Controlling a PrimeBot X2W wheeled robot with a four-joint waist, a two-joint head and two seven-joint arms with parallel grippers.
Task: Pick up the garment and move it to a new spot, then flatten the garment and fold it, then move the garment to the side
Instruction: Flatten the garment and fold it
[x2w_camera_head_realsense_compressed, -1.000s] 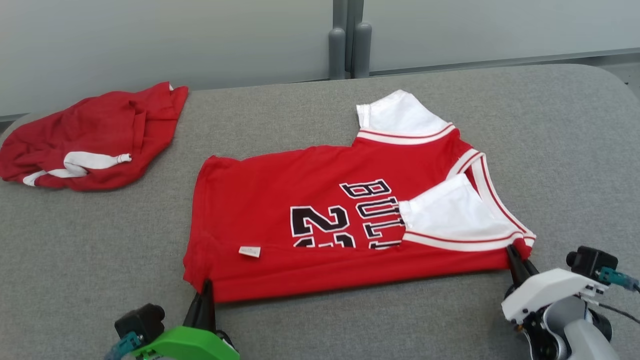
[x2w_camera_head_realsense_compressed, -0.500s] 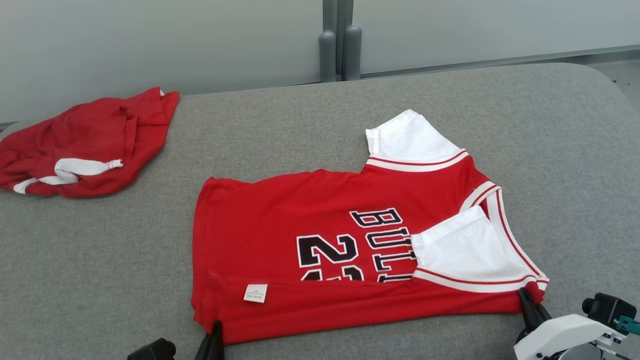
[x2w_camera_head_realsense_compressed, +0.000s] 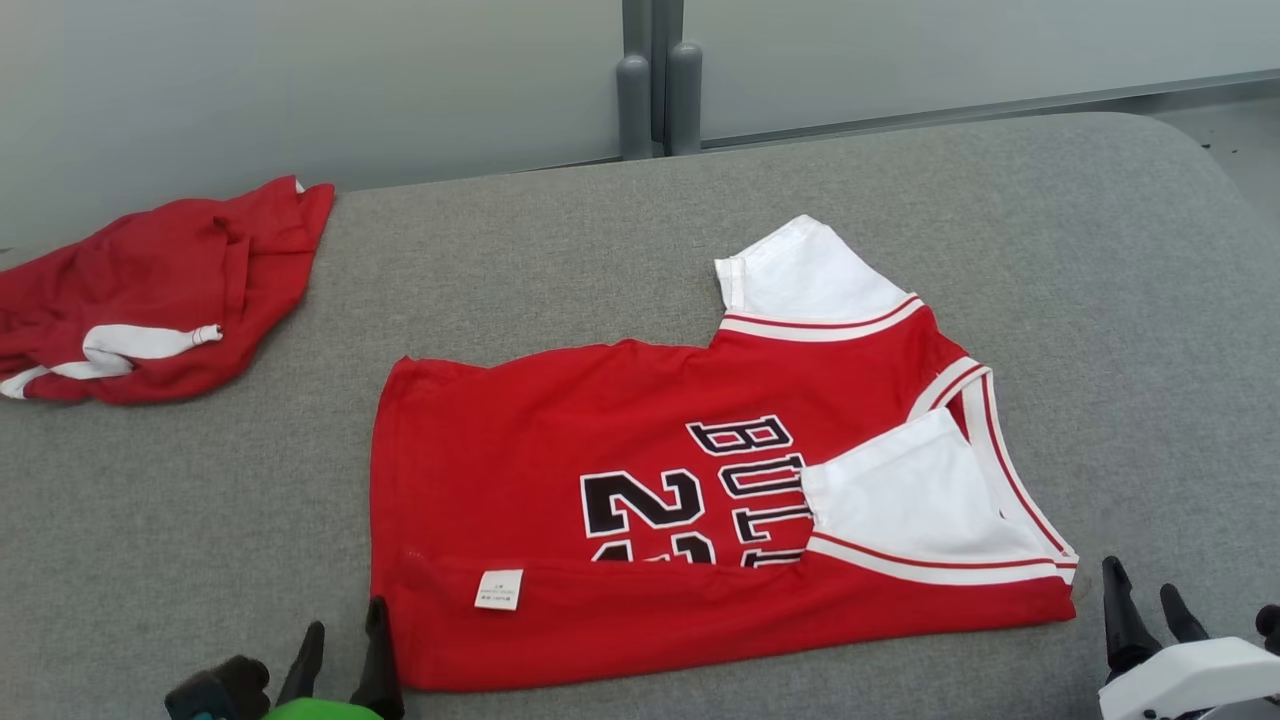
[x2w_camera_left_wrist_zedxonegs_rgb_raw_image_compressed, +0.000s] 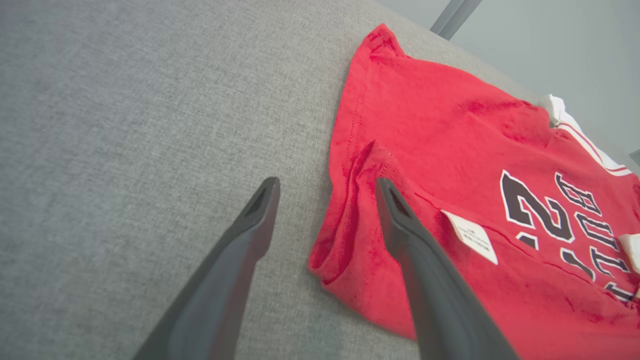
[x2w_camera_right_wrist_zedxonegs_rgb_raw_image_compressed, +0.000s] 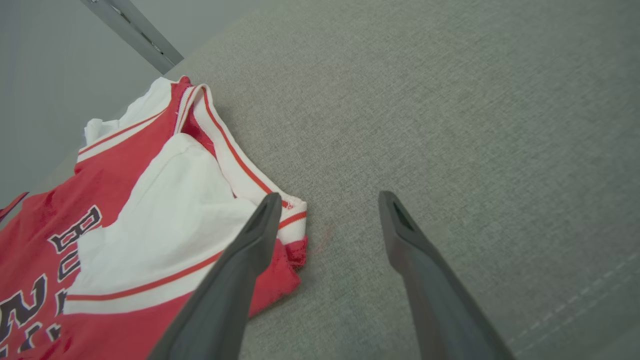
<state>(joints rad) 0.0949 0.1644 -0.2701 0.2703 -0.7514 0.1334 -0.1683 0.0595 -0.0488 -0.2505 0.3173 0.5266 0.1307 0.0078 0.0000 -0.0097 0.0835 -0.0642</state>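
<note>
Left gripper (x2w_camera_head_realsense_compressed: 346, 620) and right gripper (x2w_camera_head_realsense_compressed: 1138, 578) both stand open, released from the near corners of the jersey (x2w_camera_head_realsense_compressed: 640, 460) they pinched a second ago. Jersey lies folded on grey table (x2w_camera_head_realsense_compressed: 600, 250), between them.

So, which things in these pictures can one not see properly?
- Lettering on the jersey, head view: lower part covered by its folded-over near edge and the white sleeve.
- Text on the label: too small to read.
- The second red garment, head view: cut off by the left edge.
- Body of the right gripper, head view: cut off by the bottom edge.
</note>
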